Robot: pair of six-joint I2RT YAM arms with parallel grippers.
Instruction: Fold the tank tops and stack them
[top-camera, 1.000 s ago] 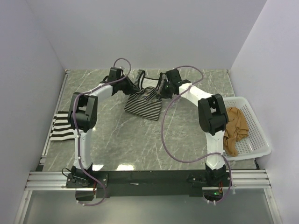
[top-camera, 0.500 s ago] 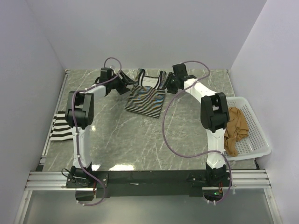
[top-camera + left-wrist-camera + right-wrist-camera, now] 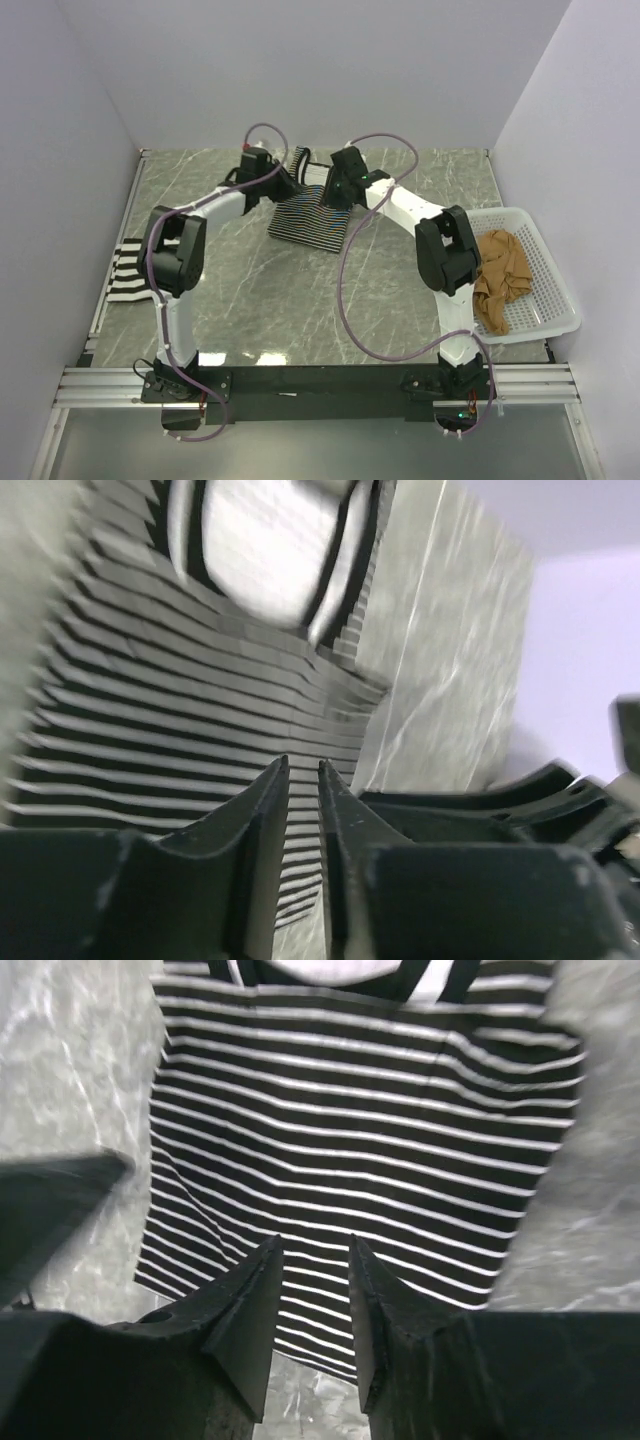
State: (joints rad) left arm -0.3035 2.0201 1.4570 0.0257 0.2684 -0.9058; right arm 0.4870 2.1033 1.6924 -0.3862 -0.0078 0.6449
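As right tool (image 3: 313, 1245) hangs ajar, striped top (image 3: 350, 1130) lies beneath.

The top camera looked steeply down from above and behind the arm bases, taking in the whole counter (image 3: 270, 290). Both wrist cameras hung close over the thin-striped tank top (image 3: 310, 222), peering past the left fingers (image 3: 262, 830) and right fingers (image 3: 250, 1310). All three views shared that top.
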